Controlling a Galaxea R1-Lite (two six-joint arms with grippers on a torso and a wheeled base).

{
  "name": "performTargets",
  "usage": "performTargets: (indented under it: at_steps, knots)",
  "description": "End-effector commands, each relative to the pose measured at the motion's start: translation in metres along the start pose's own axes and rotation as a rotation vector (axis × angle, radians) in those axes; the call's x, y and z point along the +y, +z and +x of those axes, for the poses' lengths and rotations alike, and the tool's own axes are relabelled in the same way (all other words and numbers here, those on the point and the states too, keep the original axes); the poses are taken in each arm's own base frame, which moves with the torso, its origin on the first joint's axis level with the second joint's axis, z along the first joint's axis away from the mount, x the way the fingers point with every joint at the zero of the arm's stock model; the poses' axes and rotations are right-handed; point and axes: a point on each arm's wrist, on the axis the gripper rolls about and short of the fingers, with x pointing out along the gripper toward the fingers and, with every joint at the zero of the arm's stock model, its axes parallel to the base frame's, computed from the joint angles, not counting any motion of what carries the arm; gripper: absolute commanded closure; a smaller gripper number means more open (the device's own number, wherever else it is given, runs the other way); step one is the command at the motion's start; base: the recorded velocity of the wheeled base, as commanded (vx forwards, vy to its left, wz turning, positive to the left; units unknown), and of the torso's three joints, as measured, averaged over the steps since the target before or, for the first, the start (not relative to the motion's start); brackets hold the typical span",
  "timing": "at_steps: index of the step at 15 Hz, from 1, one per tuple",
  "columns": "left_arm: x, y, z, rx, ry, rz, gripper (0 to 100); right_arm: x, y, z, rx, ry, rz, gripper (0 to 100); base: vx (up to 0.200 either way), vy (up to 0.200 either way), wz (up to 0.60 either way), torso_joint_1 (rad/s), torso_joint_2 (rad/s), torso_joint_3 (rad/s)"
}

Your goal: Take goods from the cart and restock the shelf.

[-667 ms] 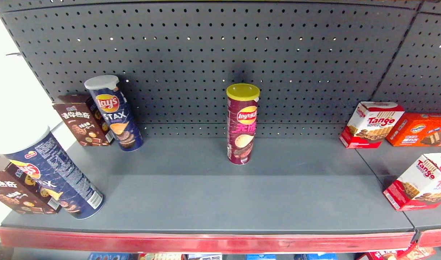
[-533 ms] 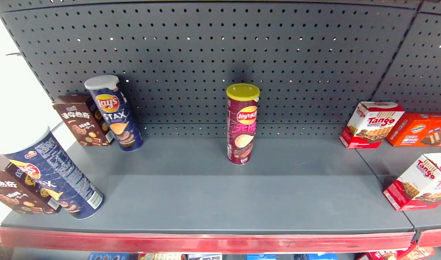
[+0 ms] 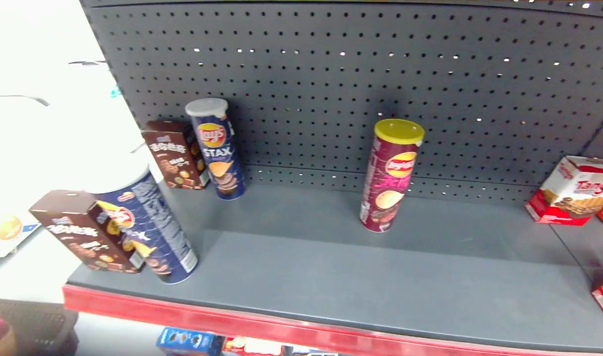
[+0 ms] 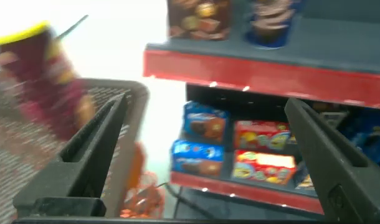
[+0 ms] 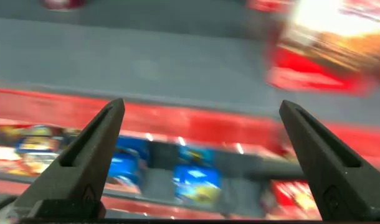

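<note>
While both pincers stand wide with nothing between their fingers, the left pincer hangs beside the mesh cart, where a blurred maroon can with a yellow lid stands. The right pincer hangs before the red front edge of the grey shelf. On the shelf a yellow-lidded can stands upright near the middle, well apart from the back blue can and the front blue can. Each blue can is just beside a brown box. A wafer box sits at the right.
</note>
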Motion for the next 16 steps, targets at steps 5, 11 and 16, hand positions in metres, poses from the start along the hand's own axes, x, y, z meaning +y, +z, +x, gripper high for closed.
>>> performTargets:
  at_steps: [5, 11, 16]
  knots:
    - [0.0, 0.0, 0.0001, 0.001, 0.001, 0.0, 0, 0.0, 0.0, 0.0, 0.0, -0.001, 0.004, 0, 0.0, 0.0, 0.48, 0.002, 0.0, 0.004]
    - [0.0, 0.0, 0.0001, 0.001, 0.001, 0.0, 0, 0.0, 0.0, 0.0, 0.0, -0.001, 0.004, 0, 0.0, 0.0, 0.0, 0.0, 0.0, 0.0]
    - [-0.0001, 0.0052, -0.0009, -0.012, 0.007, 0.024, 0, 0.0, 0.0, 0.0, 0.0, -0.001, 0.004, 0, 0.0, 0.0, 0.0, 0.0, 0.0, 0.0]
